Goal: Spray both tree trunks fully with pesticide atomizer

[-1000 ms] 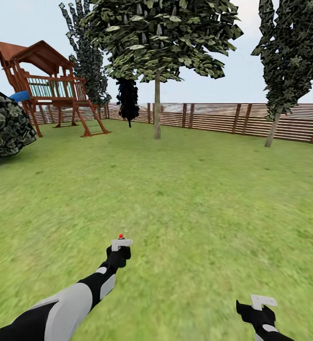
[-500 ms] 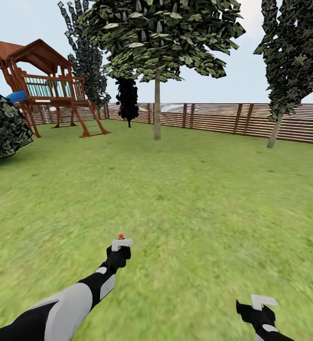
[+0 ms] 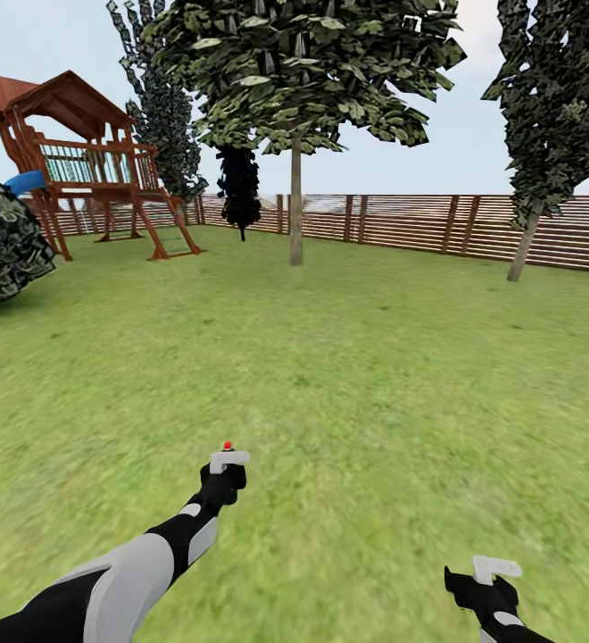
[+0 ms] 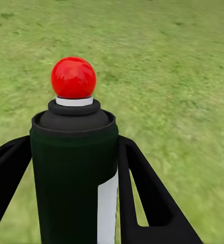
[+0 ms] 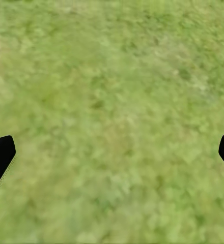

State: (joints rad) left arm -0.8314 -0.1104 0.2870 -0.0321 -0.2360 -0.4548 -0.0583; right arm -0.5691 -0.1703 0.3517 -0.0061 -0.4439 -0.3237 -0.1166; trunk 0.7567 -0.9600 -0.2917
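Black cylindrical pesticide atomizer (image 4: 74, 173) with a white label strip and a red ball cap: clamped upright between the two black fingers of the left tool (image 4: 71, 188), one finger flush on each side. In the head view the same tool (image 3: 227, 471) sits lower centre-left of the frame, red cap uppermost.

Right tool (image 3: 491, 585): lower right of the head view, carrying nothing; its wrist camera shows the two dark fingertips spread wide apart over bare grass.

Green lawn (image 3: 357, 375): fills the middle of the frame, nothing lying on it.

Broad-canopied tree (image 3: 299, 62) with a straight grey-brown trunk (image 3: 295, 210): upper centre, well apart from the robot, before the brown slatted wooden fence (image 3: 419, 223). Second tree (image 3: 558, 98) on a leaning trunk: upper right.

Red-brown wooden play tower (image 3: 85, 170): upper left. Dark shrub (image 3: 4, 241): left edge.

Step in hand, judged: pickup done, travel toward the first trunk. Next move calls for closing the gap across the lawn, then aiming the nozzle at the trunk.
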